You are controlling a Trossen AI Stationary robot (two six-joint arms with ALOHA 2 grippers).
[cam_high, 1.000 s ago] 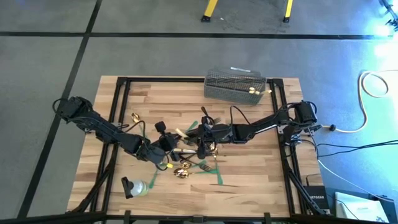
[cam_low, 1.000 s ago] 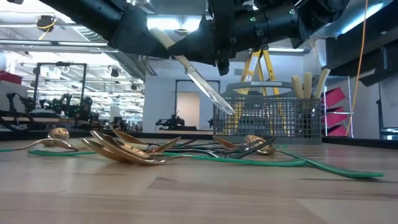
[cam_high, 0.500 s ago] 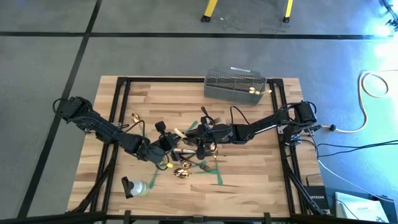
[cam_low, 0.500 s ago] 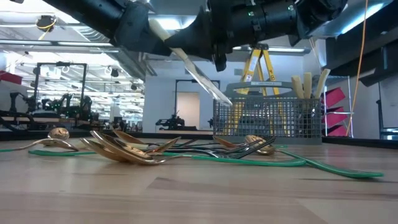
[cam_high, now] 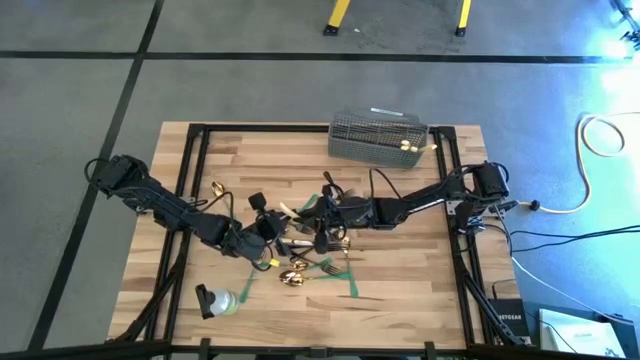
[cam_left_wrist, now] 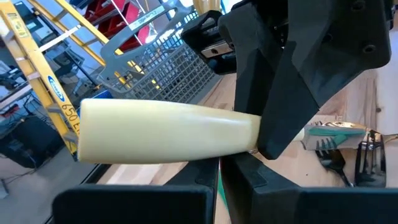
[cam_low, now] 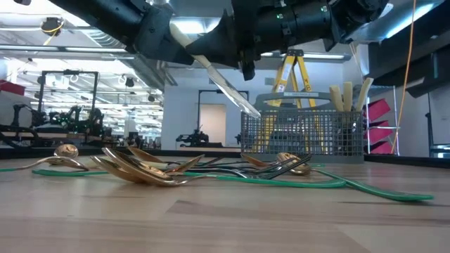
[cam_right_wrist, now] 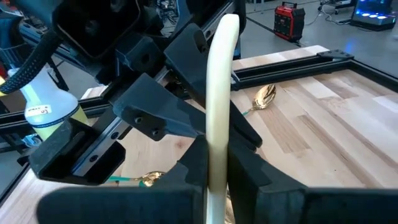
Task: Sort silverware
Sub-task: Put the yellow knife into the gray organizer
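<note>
A cream-handled knife (cam_high: 290, 213) hangs in the air between both grippers, tilted. In the low view its handle (cam_low: 181, 43) is up and its blade (cam_low: 235, 98) slants down toward the basket. My right gripper (cam_high: 322, 226) is shut on it. My left gripper (cam_high: 272, 230) is close beside the handle with its fingers nearly together (cam_left_wrist: 216, 183). Gold spoons and dark forks lie in a pile (cam_high: 310, 265) on the table under the arms. One gold spoon (cam_high: 216, 188) lies apart on the left. My right gripper pinches the knife between its two fingers (cam_right_wrist: 194, 163), low on the cream handle (cam_right_wrist: 217, 140) near the blade end. The handle runs on past the fingers toward my left gripper (cam_right_wrist: 161, 112). The knife is lifted clear and tilted. My left gripper's shut fingers sit just under the middle of the handle (cam_left_wrist: 168, 134), which lies across them. I cannot tell whether they touch it.
The grey wire basket (cam_high: 378, 135) stands at the far edge, with cream handles (cam_low: 346, 95) upright in it. Green handles of spoons and forks stick out around the pile. A white bottle (cam_high: 215, 300) lies near the front left corner. Black frame rails (cam_high: 190, 190) run along both sides.
The knife has risen a little, so its blade tip stands higher above the pile than a second ago. It has also shifted slightly toward my left gripper, and my right gripper has moved with it. Its tilt is about the same.
</note>
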